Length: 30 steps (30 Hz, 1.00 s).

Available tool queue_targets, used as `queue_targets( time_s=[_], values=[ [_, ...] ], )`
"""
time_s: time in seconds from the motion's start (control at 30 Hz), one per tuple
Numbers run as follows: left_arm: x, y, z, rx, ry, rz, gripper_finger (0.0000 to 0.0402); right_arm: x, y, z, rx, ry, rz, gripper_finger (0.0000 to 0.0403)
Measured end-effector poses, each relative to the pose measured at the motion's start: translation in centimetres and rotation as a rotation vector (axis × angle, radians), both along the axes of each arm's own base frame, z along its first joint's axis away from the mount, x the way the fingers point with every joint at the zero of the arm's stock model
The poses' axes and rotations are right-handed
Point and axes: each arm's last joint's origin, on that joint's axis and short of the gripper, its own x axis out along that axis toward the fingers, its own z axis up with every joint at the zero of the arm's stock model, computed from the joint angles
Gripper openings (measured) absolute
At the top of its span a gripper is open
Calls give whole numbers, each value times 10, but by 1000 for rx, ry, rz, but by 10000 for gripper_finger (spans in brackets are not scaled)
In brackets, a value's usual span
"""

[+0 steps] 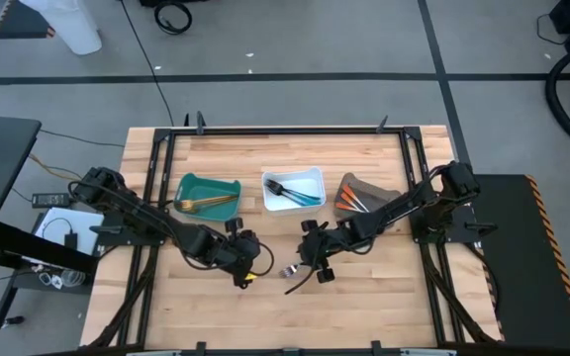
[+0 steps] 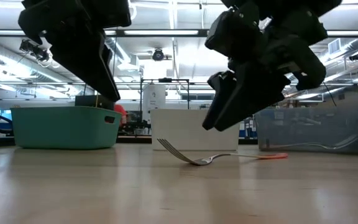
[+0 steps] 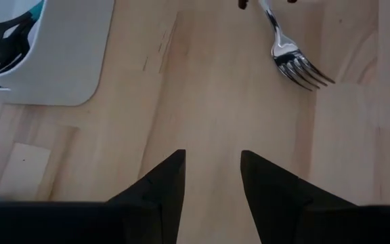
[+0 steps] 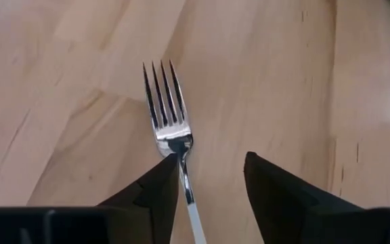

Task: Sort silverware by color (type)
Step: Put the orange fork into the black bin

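A silver fork (image 1: 291, 269) lies on the bare wood between my two grippers. In the low view the fork (image 2: 194, 160) rests on its neck with the tines curving up toward the table's left. My right gripper (image 4: 212, 156) is open and hovers over the fork (image 4: 168, 115), one finger on each side of its handle and the tines pointing away from it. The low view shows my right gripper (image 2: 229, 112) clear above the fork. My left gripper (image 3: 212, 154) is open over bare table, with the fork (image 3: 293, 57) ahead of it and off to one side.
Three bins stand in a row toward the far edge. The teal bin (image 1: 206, 196) holds gold pieces, the white bin (image 1: 293, 188) holds blue-handled ones, and the grey-brown bin (image 1: 364, 193) holds orange-handled ones. Bare wood stretches toward the near edge. An orange-pink strip (image 2: 273, 156) lies at the fork handle's end.
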Motion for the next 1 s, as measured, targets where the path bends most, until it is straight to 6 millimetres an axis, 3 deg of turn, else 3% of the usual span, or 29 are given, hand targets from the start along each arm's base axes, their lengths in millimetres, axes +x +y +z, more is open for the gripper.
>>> queue_targets(
  time_s=[0.57, 1.0],
  values=[
    [1, 2, 0, 4, 3, 0, 150, -25, -3, -30, 40, -157, 13, 168],
    [0, 2, 5, -11, -23, 0, 150, -38, -8, -43, 2, -110, 11, 167]
  ],
)
